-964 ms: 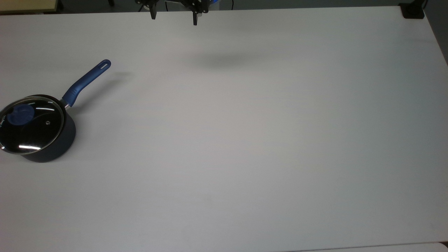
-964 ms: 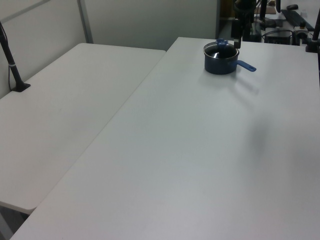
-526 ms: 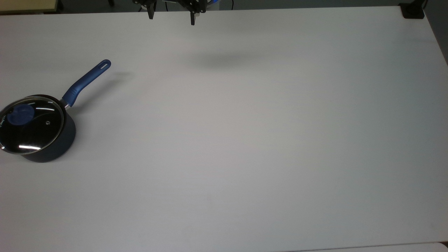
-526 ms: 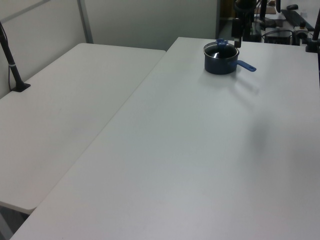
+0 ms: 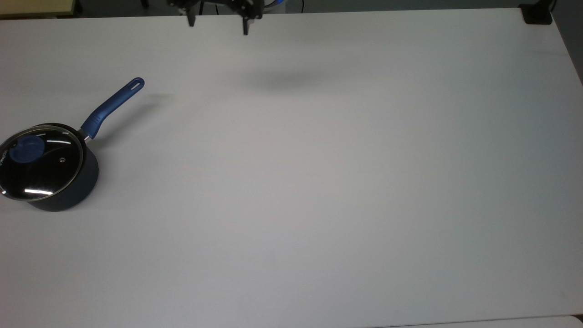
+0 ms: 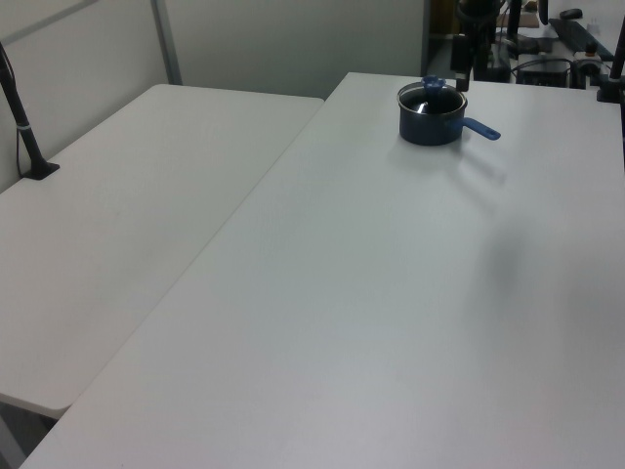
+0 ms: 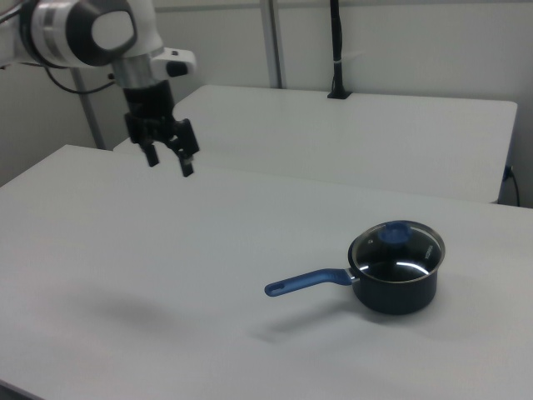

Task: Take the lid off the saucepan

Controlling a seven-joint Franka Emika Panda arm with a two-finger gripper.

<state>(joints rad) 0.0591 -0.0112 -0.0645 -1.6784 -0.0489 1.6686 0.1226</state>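
End effector (image 7: 169,162) up in the air, fingers spread wide, empty, tips pointing down; in the top view (image 5: 217,23) it sits at the top edge. Well apart from the saucepan (image 5: 63,191). Saucepan at the top view's far left edge of the white surface (image 5: 319,182), lid (image 5: 41,166) seated on it, blue knob (image 5: 23,151) up. Handle (image 5: 114,105) long axis runs diagonally toward the top view's upper right, slotted end outermost; in the right view (image 7: 304,282) it points to the right view's left. In the left view saucepan (image 6: 431,124) stands near the far edge. Broad bare surface across the top view's centre and right.
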